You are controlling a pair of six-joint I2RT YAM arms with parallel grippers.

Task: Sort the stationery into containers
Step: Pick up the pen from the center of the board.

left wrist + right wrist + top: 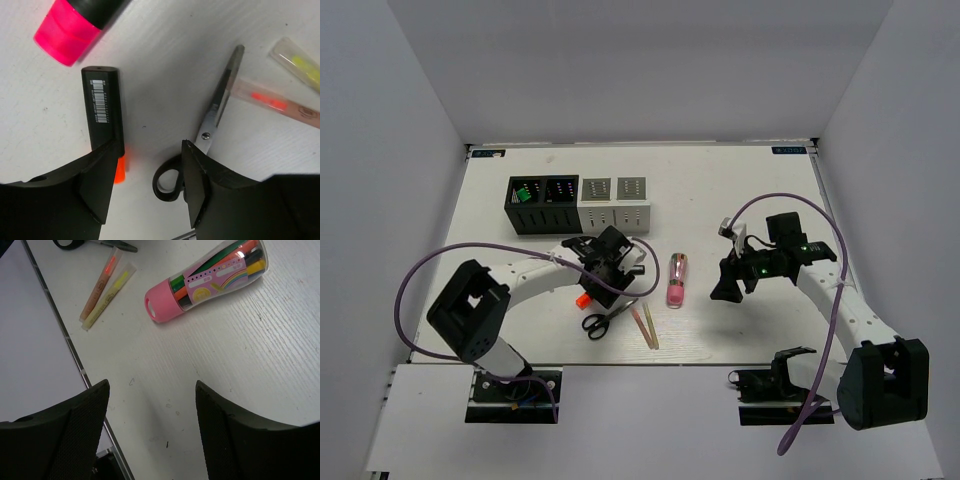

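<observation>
My left gripper (607,268) hangs open just above the table. In its wrist view the left gripper (150,167) has mostly bare table between its fingers. A black marker with an orange cap (102,107) lies by the left finger, and black-handled scissors (216,117) lie by the right one. A pink-capped marker (70,27) and two thin sticks (280,102) lie beyond. The right gripper (152,395) is open over bare table, near a pink tube of pens (210,280). The black container (542,205) and the white container (614,204) stand at the back, with something green (523,195) in the black one.
The scissors (600,320) and sticks (646,326) lie close to the table's front edge (650,362). The pink tube (677,279) lies between the two arms. A purple cable (780,200) loops above the right arm. White walls enclose the table.
</observation>
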